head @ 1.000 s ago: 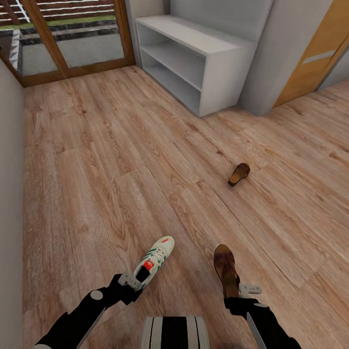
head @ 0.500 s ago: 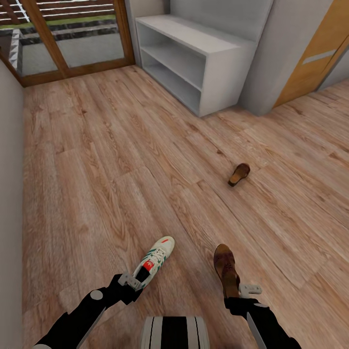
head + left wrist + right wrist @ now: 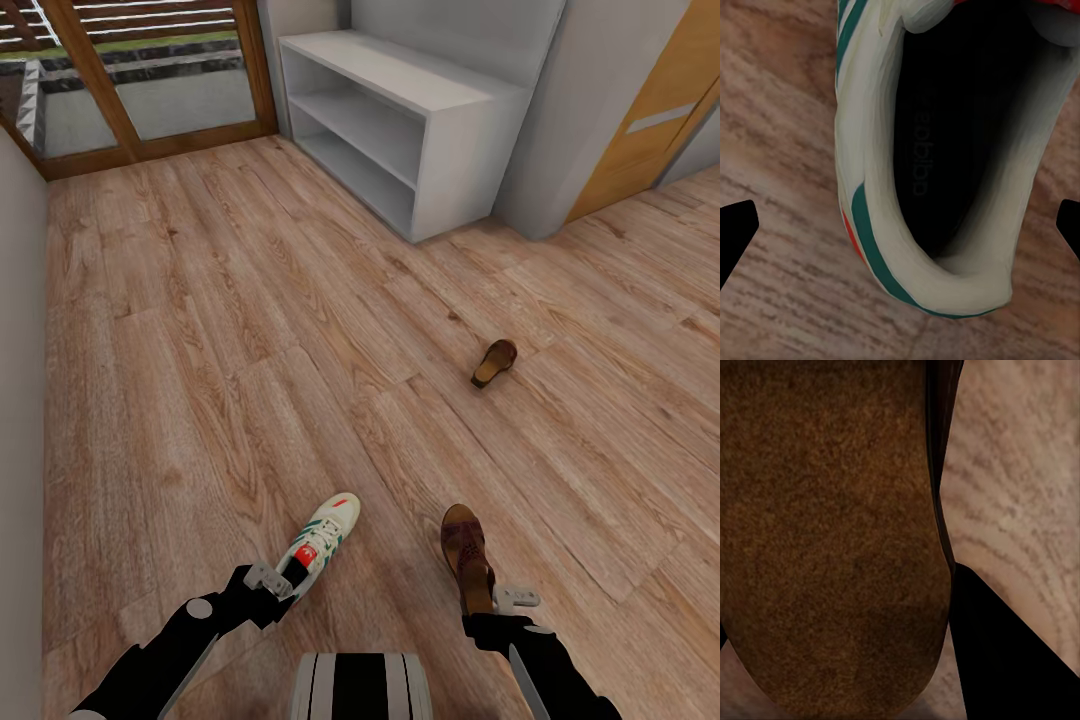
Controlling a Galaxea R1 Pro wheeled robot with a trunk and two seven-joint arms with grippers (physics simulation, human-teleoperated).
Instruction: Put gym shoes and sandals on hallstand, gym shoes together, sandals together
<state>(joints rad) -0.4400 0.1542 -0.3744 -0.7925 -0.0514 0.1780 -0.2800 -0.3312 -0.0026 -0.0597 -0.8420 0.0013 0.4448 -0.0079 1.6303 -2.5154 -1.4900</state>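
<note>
white gym shoe (image 3: 318, 543), its heel between the open fingers of our left gripper (image 3: 266, 580); brown sandal (image 3: 467, 555), clamped by our right gripper (image 3: 497, 600). we see a second sandal (image 3: 494, 361) on the corridor floor (image 3: 250, 350), apart from the hallstand (image 3: 400, 120).

Gym shoe (image 3: 945, 150) insole print — "adidas".

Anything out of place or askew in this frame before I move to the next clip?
One sandal lies alone on the corridor floor, upright on its sole, well short of the white two-tier bench. The left gripper is open around a gym shoe and the right gripper holds the other sandal. Nothing looks damaged.
</note>
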